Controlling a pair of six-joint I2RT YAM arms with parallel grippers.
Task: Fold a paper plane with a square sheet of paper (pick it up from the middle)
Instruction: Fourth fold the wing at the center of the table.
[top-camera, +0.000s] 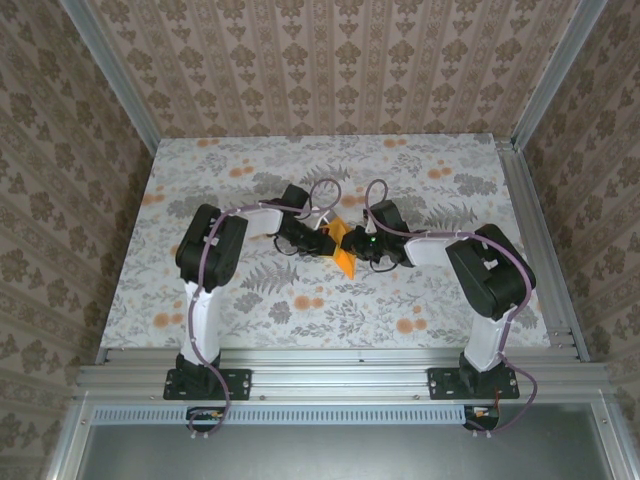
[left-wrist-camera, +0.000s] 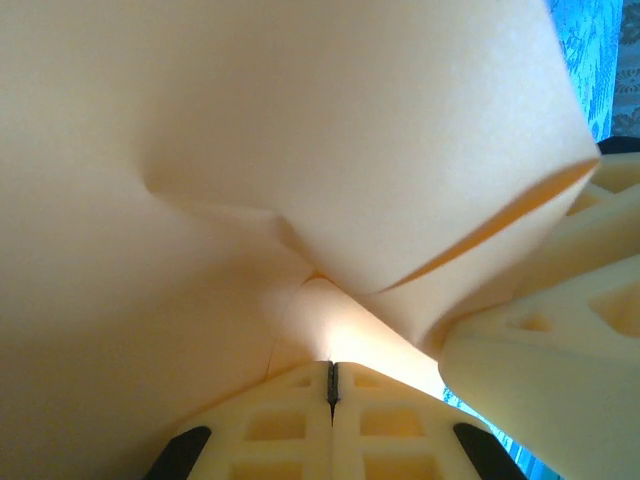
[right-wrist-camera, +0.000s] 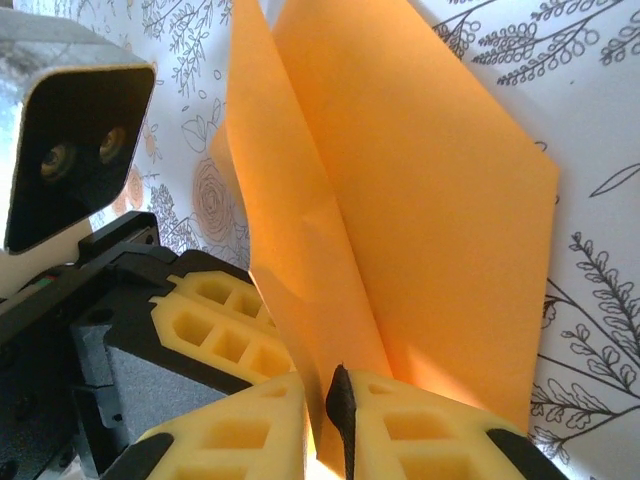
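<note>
Flower-printed bench (top-camera: 443, 302), centre: the square sheet of paper (right-wrist-camera: 440, 220) stands creased roughly in half, left tool (left-wrist-camera: 331, 385) clamped tight on it, right tool still part open around it; nose and wing folds seemingly not yet made.

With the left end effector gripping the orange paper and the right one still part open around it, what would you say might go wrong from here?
1. The left end effector is shut on the paper and the right end effector is still part open around it close by, so pulling unevenly could tear it.
2. The paper bulges and dents near the left grip, so a stray crease may set in.
3. The two end effectors sit almost against each other, so a small move might make them collide.
</note>
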